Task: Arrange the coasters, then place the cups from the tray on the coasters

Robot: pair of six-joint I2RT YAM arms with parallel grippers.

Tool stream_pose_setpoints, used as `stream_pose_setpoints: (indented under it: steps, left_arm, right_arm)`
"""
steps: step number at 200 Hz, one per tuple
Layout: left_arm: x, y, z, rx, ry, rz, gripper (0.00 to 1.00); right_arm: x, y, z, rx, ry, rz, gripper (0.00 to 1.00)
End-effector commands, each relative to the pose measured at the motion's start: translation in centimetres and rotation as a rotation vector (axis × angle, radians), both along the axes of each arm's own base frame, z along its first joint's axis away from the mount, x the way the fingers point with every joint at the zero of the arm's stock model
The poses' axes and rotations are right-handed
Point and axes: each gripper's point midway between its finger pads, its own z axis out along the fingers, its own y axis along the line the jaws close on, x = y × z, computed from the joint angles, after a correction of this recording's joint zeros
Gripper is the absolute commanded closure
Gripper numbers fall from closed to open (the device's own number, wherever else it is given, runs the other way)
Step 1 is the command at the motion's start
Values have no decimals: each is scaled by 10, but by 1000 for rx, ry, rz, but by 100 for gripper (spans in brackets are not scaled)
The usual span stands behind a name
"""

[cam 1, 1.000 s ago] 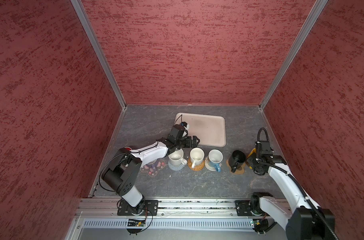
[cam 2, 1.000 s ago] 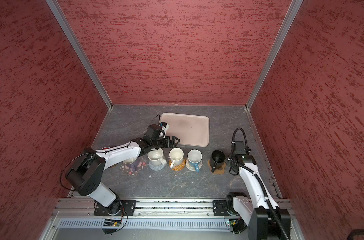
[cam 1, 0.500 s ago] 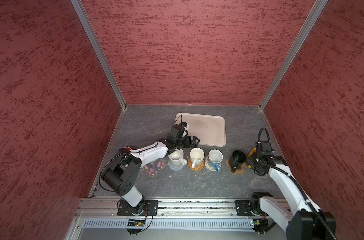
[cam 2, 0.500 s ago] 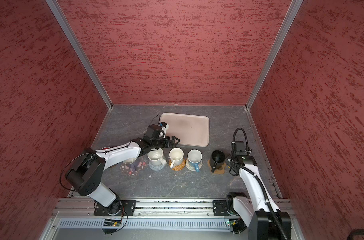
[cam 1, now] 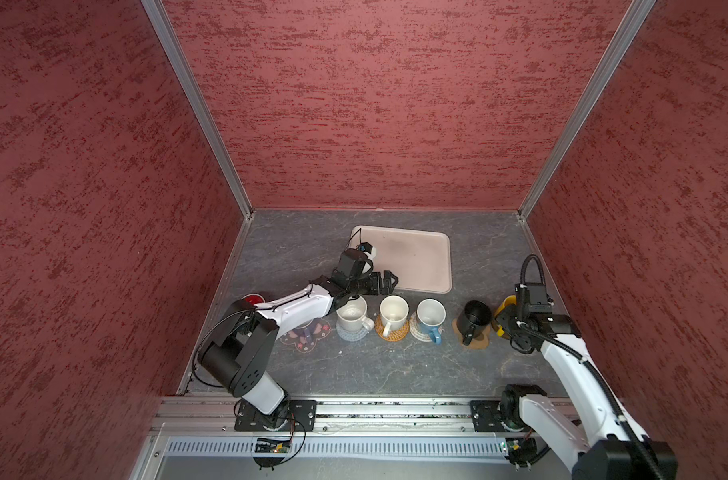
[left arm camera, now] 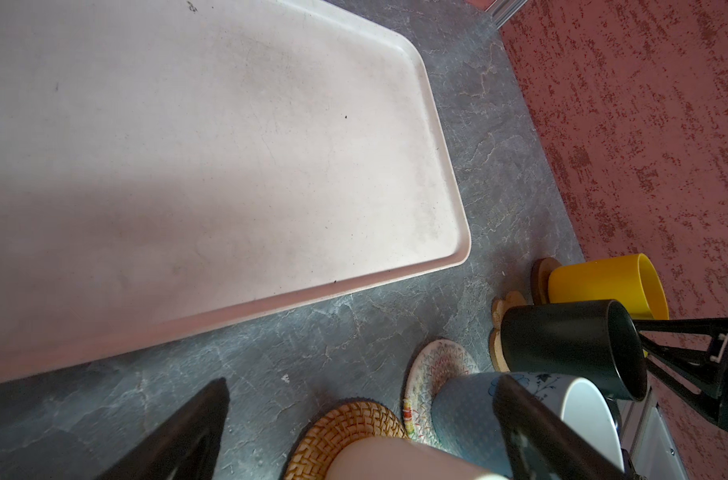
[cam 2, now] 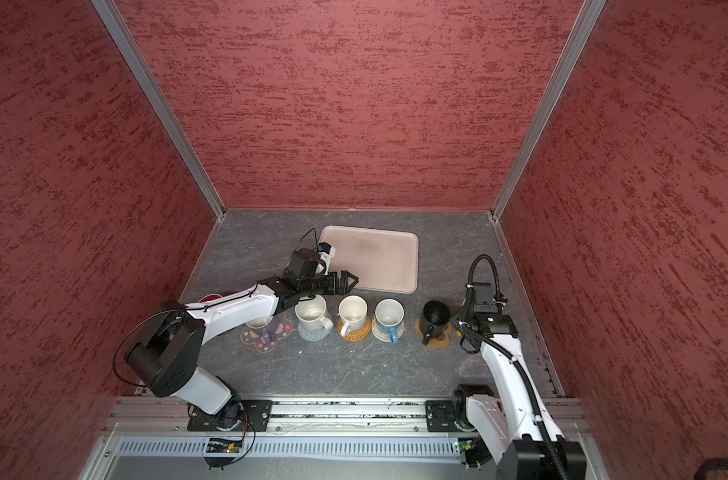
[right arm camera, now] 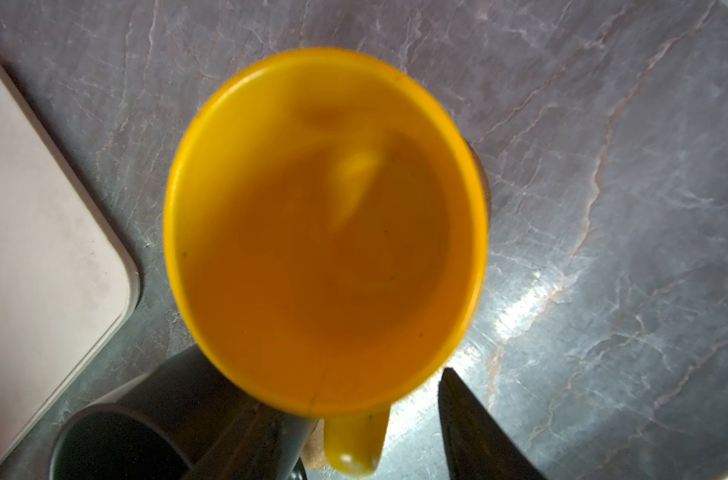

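— Yellow cup (cam 1: 504, 305): where do we see it?
— Three o'clock of the black cup (cam 1: 474, 318), on a wooden coaster (left arm camera: 539, 276). Our right end effector (right arm camera: 356, 399) straddles its handle, released; our left end effector (cam 1: 389, 281) gapes wide.

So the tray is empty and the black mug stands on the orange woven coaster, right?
Wrong coaster. The tray is empty, but the black mug stands on the brown paw-shaped coaster; the orange woven coaster carries a cream mug. Both top views show it.
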Motion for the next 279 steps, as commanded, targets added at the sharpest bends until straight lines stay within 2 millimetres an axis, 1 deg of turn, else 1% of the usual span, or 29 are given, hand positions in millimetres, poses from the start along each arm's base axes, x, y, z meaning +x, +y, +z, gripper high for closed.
stream_pose_setpoints:
  steps: [1, 25, 30, 43, 49, 71, 92, 107, 121, 140, 180, 189, 212, 228, 254, 279]
  left_arm:
    - [0, 4, 8, -12, -15, 11, 0]
    - [1, 6, 11, -7, -25, 18, 0]
    - [1, 7, 11, -7, -27, 19, 0]
    - [1, 8, 12, -4, -29, 23, 1]
    - [1, 8, 14, -4, -31, 25, 0]
    - [2, 11, 17, 0, -40, 31, 0]
    - [4, 15, 21, 2, -47, 45, 1]
    - [6, 19, 23, 3, -50, 54, 0]
    - [8, 24, 28, 9, -60, 67, 0]
    - [11, 33, 36, 14, -76, 92, 0]
    - [23, 56, 49, 30, -108, 163, 0]
    - [26, 62, 53, 37, -115, 182, 0]
    - [35, 82, 65, 70, -149, 249, 0]
    - [41, 102, 73, 105, -180, 330, 0]
    - [49, 138, 87, 136, -228, 469, 0]
    - [51, 170, 106, 129, -250, 574, 0]
  right_arm:
    - [3, -2, 17, -6, -35, -18, 38]
    - [4, -3, 27, -15, -61, -19, 35]
    - [4, -3, 29, -15, -65, -19, 32]
    - [4, -4, 33, -18, -74, -19, 30]
    - [4, -4, 35, -19, -76, -20, 26]
    - [5, -4, 46, -24, -102, -15, 24]
    - [12, -5, 67, -49, -161, 11, 23]
    - [21, -5, 84, -73, -208, 49, 22]
    - [33, -4, 99, -96, -246, 96, 21]
    - [54, 5, 117, -113, -323, 195, 17]
    - [100, 14, 156, -169, -539, 299, 2]
    - [111, 15, 166, -180, -594, 309, 1]
    - [140, 19, 184, -205, -706, 343, 1]
    - [159, 21, 187, -219, -754, 366, 1]
    - [189, 22, 181, -256, -799, 400, 1]
    - [208, 25, 175, -314, -891, 435, 1]
